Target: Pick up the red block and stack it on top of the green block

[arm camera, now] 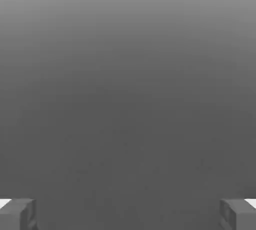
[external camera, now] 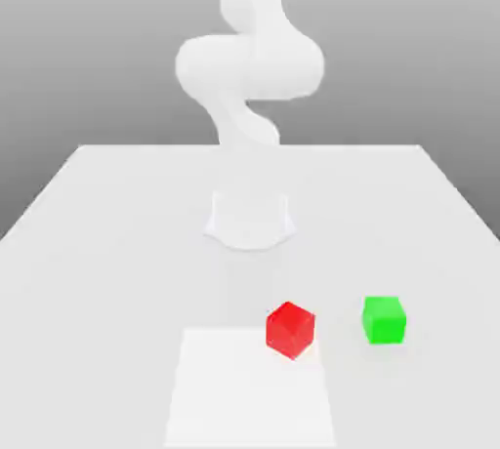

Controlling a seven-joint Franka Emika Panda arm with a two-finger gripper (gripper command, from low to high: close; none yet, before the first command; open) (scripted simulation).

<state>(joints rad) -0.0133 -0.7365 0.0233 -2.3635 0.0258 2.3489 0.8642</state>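
The red block (external camera: pixel 290 329) sits on the white table near its front edge, turned slightly so one corner faces forward. To the exterior view's right of it, a small gap away, rests the green block (external camera: pixel 384 319). Neither block touches anything else. In the hand view my gripper (arm camera: pixel 128 215) is open, its two grey fingertips (arm camera: pixel 18 214) standing wide apart with plain grey background and no block between them. The pale white arm (external camera: pixel 249 66) rises behind the blocks in the exterior view.
The white table (external camera: pixel 117 213) stretches wide to both sides of the blocks. A rounded pale form (external camera: pixel 249 220) stands at its middle, behind the red block. A lighter rectangular patch (external camera: pixel 249 393) lies at the front edge, with the red block at its back right corner.
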